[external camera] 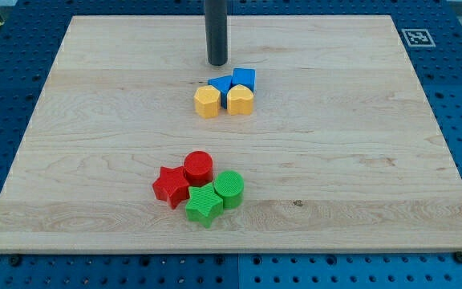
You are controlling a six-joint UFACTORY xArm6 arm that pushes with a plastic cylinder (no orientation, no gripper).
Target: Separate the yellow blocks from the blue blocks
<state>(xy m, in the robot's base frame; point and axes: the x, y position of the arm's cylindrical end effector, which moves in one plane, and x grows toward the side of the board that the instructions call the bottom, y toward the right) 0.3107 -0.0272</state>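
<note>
Two yellow blocks and two blue blocks sit bunched together above the board's middle. The yellow hexagon block [207,102] is at the cluster's left and the yellow heart-like block [241,100] at its right. A blue block [221,86] lies between and just above them, touching both. A blue cube [244,79] sits at the cluster's upper right. My tip [217,63] is just above the cluster, slightly left of its middle, a short gap from the blue block.
A red star [170,186], a red cylinder [199,168], a green star [204,205] and a green cylinder [229,189] form a second cluster toward the view's bottom. The wooden board [359,160] lies on a blue perforated table.
</note>
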